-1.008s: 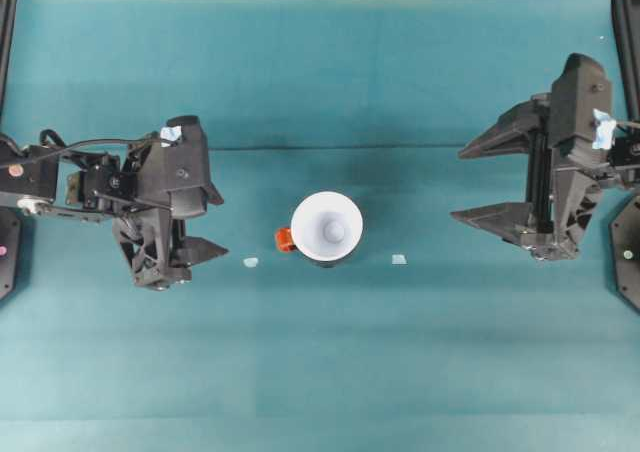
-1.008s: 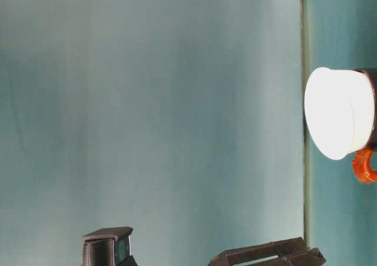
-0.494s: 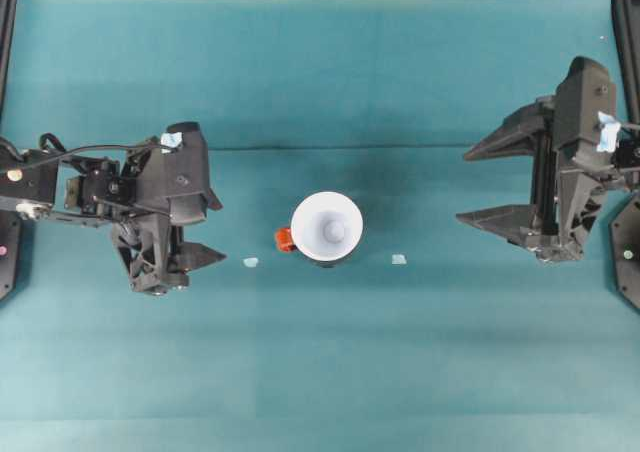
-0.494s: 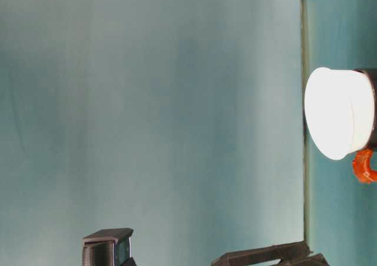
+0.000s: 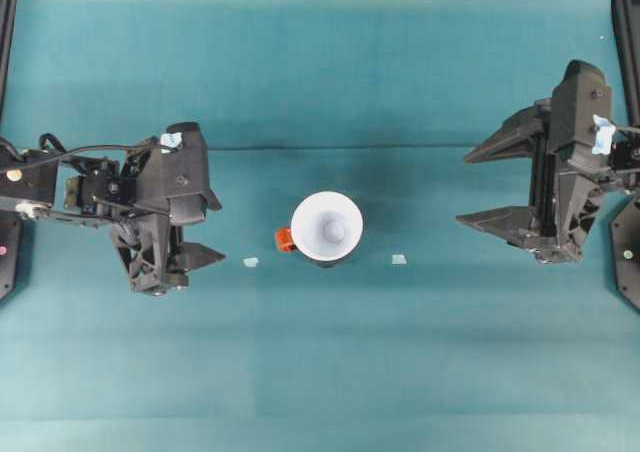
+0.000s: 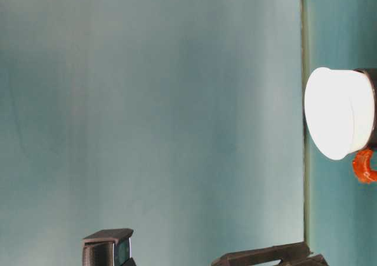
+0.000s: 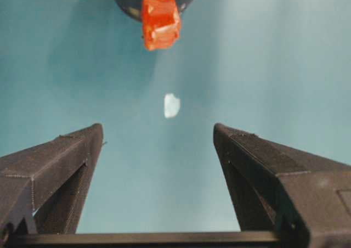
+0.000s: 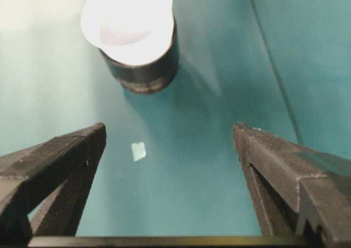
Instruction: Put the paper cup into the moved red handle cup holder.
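Overhead view: paper cup [image 5: 327, 227] sits at frame centre, nested upright inside the red handle cup holder [image 5: 331, 259]; only a thin black arc of the holder shows under the cup's white rim, plus its red-orange handle [image 5: 284, 239] poking out toward frame left. Teal counter [image 5: 320, 372] underneath.

Left gripper [image 5: 213, 228] at left of frame, jaws spread wide, holding nothing, well apart from the cup. Right gripper [image 5: 478, 185] at right of frame, jaws also spread wide, empty, well apart from the cup.

Two small pale scraps lie on the counter: one [image 5: 250, 263] between the left gripper and the handle, one [image 5: 399, 260] between the holder and the right gripper.

Left wrist view: handle at top centre, pale scrap just below it, both fingers framing open counter.

Right wrist view: cup in holder at upper left of frame, white rim flaring wider than the black wall; scrap nearer the camera.

Table-level view: cup rim stands above the holder, handle beside it.
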`<move>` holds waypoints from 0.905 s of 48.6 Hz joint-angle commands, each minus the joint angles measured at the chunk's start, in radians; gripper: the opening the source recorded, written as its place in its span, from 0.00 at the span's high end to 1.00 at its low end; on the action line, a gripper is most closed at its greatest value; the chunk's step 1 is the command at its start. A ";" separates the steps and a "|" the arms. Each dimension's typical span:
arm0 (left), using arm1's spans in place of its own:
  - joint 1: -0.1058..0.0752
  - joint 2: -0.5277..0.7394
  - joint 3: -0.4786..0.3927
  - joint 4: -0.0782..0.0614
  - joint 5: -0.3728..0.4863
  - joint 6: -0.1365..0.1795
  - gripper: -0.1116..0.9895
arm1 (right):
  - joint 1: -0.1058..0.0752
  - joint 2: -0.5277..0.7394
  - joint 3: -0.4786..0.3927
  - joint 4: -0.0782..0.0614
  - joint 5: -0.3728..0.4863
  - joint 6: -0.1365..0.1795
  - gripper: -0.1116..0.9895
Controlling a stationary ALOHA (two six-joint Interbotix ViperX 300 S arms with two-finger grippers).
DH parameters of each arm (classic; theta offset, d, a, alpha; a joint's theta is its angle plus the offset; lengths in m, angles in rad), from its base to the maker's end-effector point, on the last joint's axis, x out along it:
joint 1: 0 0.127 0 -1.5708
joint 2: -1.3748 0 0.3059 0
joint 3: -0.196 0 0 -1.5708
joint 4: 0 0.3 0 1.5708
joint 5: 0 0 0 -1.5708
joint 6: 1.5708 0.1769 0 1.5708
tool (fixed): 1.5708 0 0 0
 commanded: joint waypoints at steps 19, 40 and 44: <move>-0.005 -0.084 0.035 0.002 -0.003 0.008 0.08 | -0.005 -0.012 0.014 0.003 0.017 0.000 0.11; -0.006 -0.084 0.017 0.000 -0.005 0.006 0.08 | -0.005 -0.014 0.017 0.003 0.017 0.002 0.11; -0.008 -0.084 0.018 0.000 -0.005 0.003 0.08 | -0.005 -0.014 0.017 0.003 0.017 0.002 0.11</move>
